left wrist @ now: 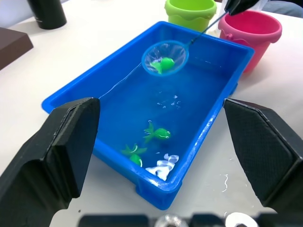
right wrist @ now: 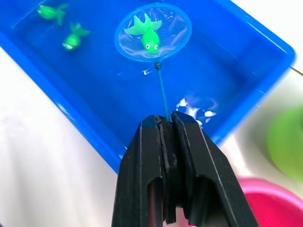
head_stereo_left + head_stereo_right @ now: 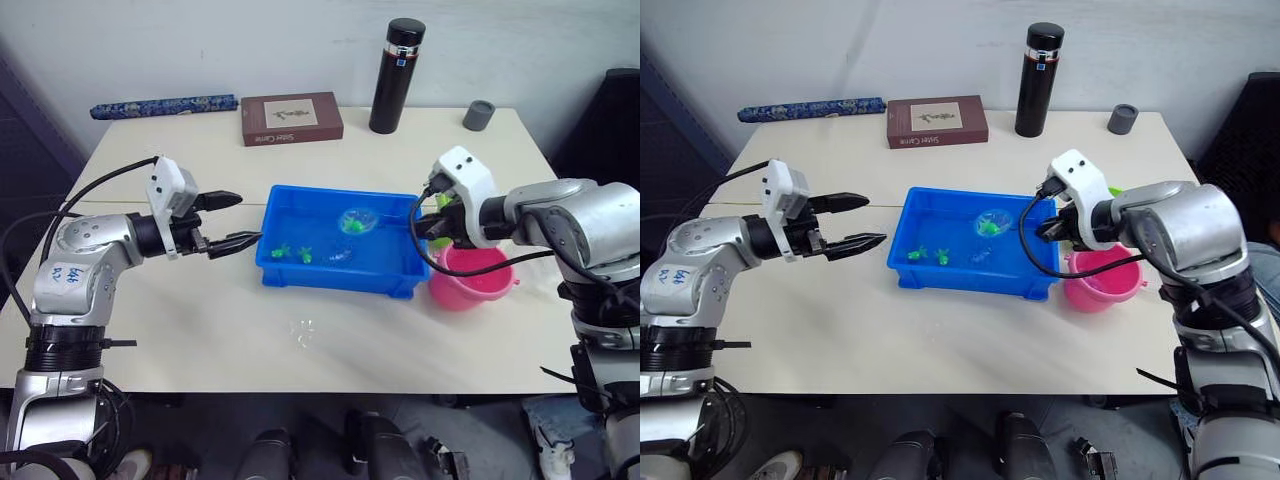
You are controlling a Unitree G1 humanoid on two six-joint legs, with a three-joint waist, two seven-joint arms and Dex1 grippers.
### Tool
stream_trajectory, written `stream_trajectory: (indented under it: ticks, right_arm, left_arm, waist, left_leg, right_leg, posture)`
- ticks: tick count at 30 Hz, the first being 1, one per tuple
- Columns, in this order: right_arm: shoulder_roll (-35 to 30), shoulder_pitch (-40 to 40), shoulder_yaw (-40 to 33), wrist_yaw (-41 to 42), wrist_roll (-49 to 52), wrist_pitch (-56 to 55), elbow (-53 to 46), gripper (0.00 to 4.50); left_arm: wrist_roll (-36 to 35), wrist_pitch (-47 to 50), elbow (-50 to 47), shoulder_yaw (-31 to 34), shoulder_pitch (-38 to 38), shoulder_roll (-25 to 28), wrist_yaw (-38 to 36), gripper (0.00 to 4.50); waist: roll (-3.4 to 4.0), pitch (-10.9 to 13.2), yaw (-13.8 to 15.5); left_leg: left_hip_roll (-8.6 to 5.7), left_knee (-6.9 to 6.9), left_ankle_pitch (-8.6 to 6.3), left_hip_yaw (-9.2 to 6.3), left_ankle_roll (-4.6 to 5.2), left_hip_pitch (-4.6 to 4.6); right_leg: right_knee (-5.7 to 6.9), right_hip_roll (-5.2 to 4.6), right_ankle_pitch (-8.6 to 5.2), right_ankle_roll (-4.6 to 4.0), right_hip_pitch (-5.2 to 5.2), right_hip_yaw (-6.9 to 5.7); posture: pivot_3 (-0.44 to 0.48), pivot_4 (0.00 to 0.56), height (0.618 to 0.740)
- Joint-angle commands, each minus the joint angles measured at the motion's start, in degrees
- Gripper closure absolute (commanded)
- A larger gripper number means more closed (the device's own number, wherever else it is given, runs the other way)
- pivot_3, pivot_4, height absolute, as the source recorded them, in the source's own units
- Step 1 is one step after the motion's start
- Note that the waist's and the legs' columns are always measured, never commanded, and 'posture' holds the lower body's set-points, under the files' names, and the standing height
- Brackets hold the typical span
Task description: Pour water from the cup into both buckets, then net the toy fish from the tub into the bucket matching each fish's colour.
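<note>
The blue tub (image 3: 330, 274) sits mid-table with water in it. My right gripper (image 2: 164, 124) is shut on the net's thin handle, at the tub's right end. The net (image 2: 152, 32) hovers over the tub's far side with one green toy fish (image 2: 146, 38) lying in it. Two more green fish (image 1: 161, 134) (image 1: 135, 157) lie near the tub's front left corner. The pink bucket (image 3: 470, 278) stands right of the tub, below my right gripper. The green bucket (image 1: 190, 10) stands just behind it. My left gripper (image 3: 245, 219) is open and empty, just left of the tub. The cup is at the table's back right corner.
A tall black flask (image 3: 397, 76), a brown book (image 3: 291, 118), a small grey cup (image 3: 479, 114) and a blue patterned roll (image 3: 163, 105) line the table's back edge. A small wet patch (image 3: 303, 331) glistens on the table in front of the tub.
</note>
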Motion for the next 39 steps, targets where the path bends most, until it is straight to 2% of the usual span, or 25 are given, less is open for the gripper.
stream_trajectory:
  ticks: [1,8,12,26,34,39]
  right_arm:
    - [-3.83,0.95,-7.43,0.86,1.54,-3.51,-2.11,4.50]
    - [-8.62,5.89,-15.46,-1.09,0.70,-7.36,2.05,4.50]
    - [-10.35,7.57,-17.37,-3.02,-0.54,-10.67,5.38,4.50]
    - [-13.99,15.81,-9.52,-7.97,-11.82,-28.36,4.94,4.50]
    - [-17.06,20.97,-2.74,-10.82,-24.14,-42.30,4.07,4.50]
    - [-18.77,24.13,-1.53,-12.36,-31.31,-52.20,3.06,4.50]
  left_arm:
    - [0.42,-1.55,0.61,-0.01,-2.26,0.19,-0.96,0.03]
    - [1.16,-2.94,3.40,-1.54,-4.61,-0.23,-2.28,0.03]
    - [1.49,-3.65,4.76,-2.19,-5.99,-0.72,-3.17,0.03]
    - [2.70,-6.99,8.25,-3.44,-9.42,-3.45,-5.28,0.03]
    - [2.83,-7.44,8.84,-3.50,-9.40,-3.97,-5.41,0.03]
    - [2.95,-7.64,9.13,-3.43,-9.41,-4.24,-5.47,0.03]
  waist:
    - [0.00,0.00,-0.06]
    - [0.00,0.00,-0.22]
    - [0.00,0.00,-0.14]
    - [0.01,0.00,-0.12]
    - [0.01,0.00,-0.05]
    - [0.01,0.00,-0.03]
  left_leg:
    - [0.00,0.00,0.00,0.01,0.00,-0.01]
    - [0.01,-0.02,0.00,0.01,0.01,0.00]
    - [0.00,-0.02,0.00,0.03,0.01,0.00]
    - [0.00,0.00,0.01,0.06,0.01,0.01]
    - [0.00,0.03,0.01,0.07,0.01,0.01]
    - [-0.01,0.03,0.01,0.10,0.00,0.01]
  right_leg:
    - [0.00,0.00,0.00,0.01,-0.01,0.00]
    - [0.00,0.01,0.00,0.01,-0.01,0.01]
    - [0.00,0.00,0.00,0.01,-0.01,0.02]
    - [0.02,0.02,0.00,0.01,-0.02,0.02]
    - [0.02,0.03,0.01,0.01,-0.01,0.02]
    - [0.02,0.05,0.01,0.02,-0.01,0.02]
  posture:
    - [0.000,0.150,0.740]
    - [0.000,0.150,0.740]
    - [0.000,0.150,0.740]
    - [0.000,0.150,0.740]
    - [0.000,0.150,0.740]
    - [0.000,0.150,0.740]
